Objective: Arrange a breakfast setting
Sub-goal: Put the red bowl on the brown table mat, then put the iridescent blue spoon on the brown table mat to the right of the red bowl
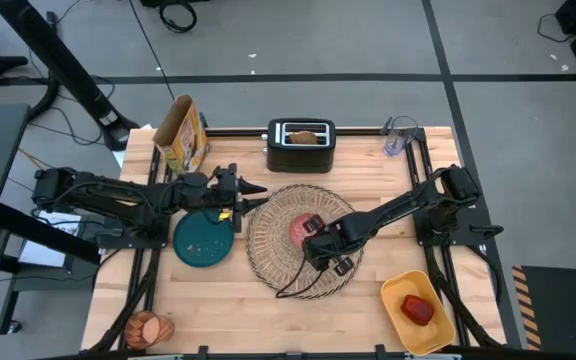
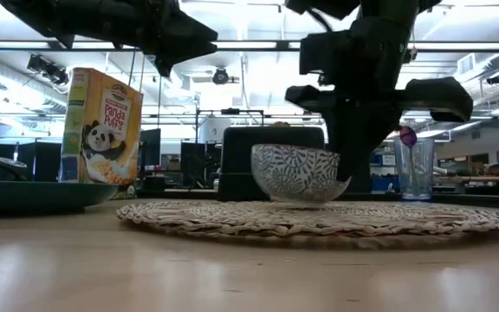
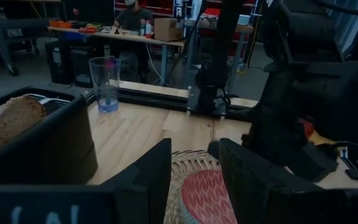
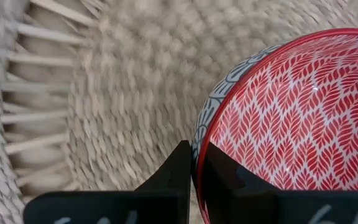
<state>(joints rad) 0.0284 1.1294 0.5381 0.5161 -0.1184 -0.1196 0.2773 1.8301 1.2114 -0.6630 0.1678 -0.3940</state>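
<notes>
The round straw placemat (image 1: 298,262) lies at the table's middle. On it stands the small red bowl (image 1: 301,229), red leaf pattern inside (image 4: 291,118) and grey pattern outside (image 2: 294,172). My right gripper (image 1: 317,246) is shut on its rim. The teal plate (image 1: 204,240) rests flat on the table left of the placemat. My left gripper (image 1: 252,190) hovers open and level above the placemat's far left edge, nothing between its fingers (image 3: 154,180). The toast slice (image 1: 306,137) sticks up out of the black toaster. The red apple (image 1: 418,310) lies in a yellow container. My right gripper pinches the bowl's rim (image 4: 199,144) on its near right side, one finger inside (image 4: 219,174) the bowl and one outside (image 4: 178,169). The fingers come from above, slanting down. The bowl stands upright with its base (image 2: 294,202) on the placemat.
A black toaster (image 1: 301,146) stands at the far edge, with a cereal box (image 1: 182,134) to its left and a clear glass (image 1: 399,136) to its right. The yellow container (image 1: 416,310) sits at the near right corner. A round wooden thing (image 1: 149,327) lies near left.
</notes>
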